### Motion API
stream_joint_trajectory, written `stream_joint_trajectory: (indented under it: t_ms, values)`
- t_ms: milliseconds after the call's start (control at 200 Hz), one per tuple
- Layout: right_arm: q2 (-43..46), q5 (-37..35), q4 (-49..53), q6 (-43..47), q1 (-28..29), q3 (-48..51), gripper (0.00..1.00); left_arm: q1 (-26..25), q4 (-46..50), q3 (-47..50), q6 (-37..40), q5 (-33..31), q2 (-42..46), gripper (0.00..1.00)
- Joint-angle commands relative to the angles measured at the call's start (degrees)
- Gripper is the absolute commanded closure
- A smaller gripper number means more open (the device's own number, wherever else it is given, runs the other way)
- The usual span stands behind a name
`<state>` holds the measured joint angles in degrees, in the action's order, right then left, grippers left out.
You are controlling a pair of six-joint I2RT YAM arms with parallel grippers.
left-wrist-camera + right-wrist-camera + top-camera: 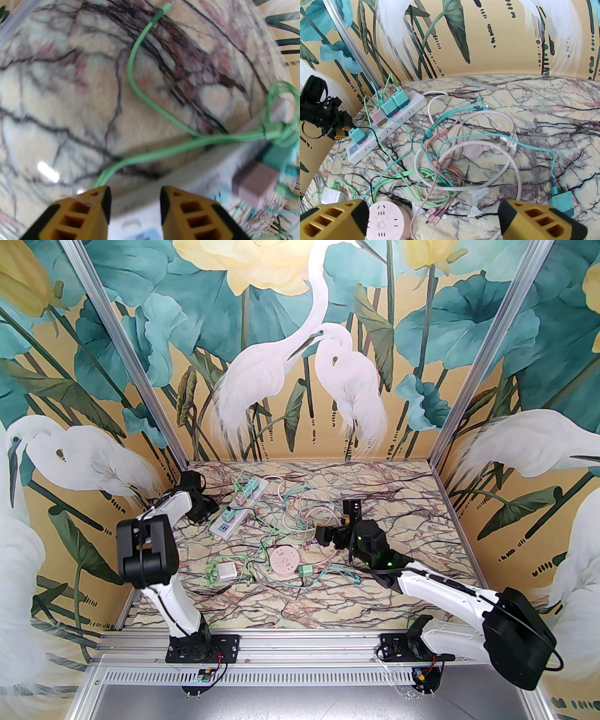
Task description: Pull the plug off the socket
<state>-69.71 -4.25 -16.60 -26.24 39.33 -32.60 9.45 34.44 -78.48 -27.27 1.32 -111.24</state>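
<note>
Grip check first: left gripper (pixel 135 196) stood narrow at teal plug (pixel 357 136) on power strip (pixel 417 101); hold could not be told. Straight upward pull advised, since strip would probably lift.

Walls (pixel 300 357) painted with white egrets, teal lotus leaves and pale yellow blooms on ochre rise beyond the left tool (pixel 134 189); aluminium posts (pixel 131 357) mark the corners; beneath the tool the desk (pixel 398 502) is cream marble veined dark red and black; a bright glint (pixel 48 172) lies ahead of it, to its left.
</note>
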Motion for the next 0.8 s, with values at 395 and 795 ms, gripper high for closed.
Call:
stream_joint_trajectory:
  t_ms: [395,795]
  values:
    - [-0.2,2.0,0.3,-0.6,-0.4,-1.3,0.01,-7.5,-1.7,5.9,-2.8,10.4,-0.8,0.64]
    - [-0.3,2.0,-0.1,-0.9,-0.3,-0.9,0.01,-11.0,-0.6,3.7,-6.6,5.7,-2.8,0.61]
